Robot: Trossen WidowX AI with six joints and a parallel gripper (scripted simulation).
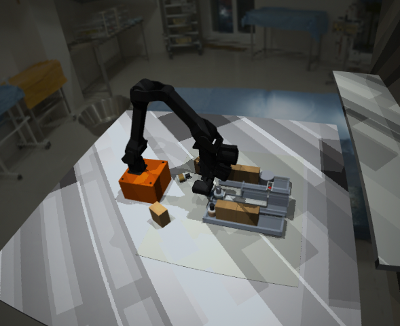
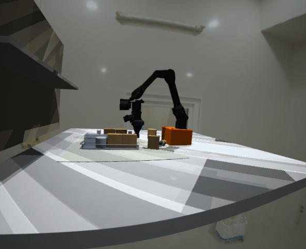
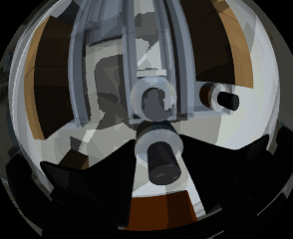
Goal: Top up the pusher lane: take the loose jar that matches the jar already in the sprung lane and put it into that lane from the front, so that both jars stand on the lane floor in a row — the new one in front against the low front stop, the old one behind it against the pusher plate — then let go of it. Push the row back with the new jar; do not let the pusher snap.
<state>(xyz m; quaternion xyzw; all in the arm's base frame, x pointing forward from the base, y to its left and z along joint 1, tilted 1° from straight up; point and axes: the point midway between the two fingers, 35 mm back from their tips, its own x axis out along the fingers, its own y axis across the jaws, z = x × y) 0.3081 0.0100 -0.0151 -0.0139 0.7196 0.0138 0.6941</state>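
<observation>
My gripper (image 1: 206, 192) (image 2: 137, 136) (image 3: 156, 141) points down, shut on a jar (image 3: 157, 144) with a pale shoulder and dark grey cap. The held jar is upright at the front end of the sprung lane (image 3: 128, 65); how high its bottom is cannot be told. The lane jar (image 1: 218, 192) (image 3: 153, 90), with a pale shoulder and grey cap, stands just beyond it, near the low front stop. In the wrist view the two jars look nearly touching. The pale pusher plate (image 3: 151, 73) is directly behind the lane jar. The fingers hide the held jar in the top view.
A black-capped jar (image 1: 212, 209) (image 3: 218, 97) stands in the side lane before wooden blocks (image 1: 236, 212) (image 2: 122, 140). More blocks (image 1: 247, 173) line the far side, near a grey cylinder (image 1: 266, 176). A brown-banded jar (image 1: 181, 177) lies by the orange base (image 1: 143, 182). A loose block (image 1: 159, 214) stands nearby.
</observation>
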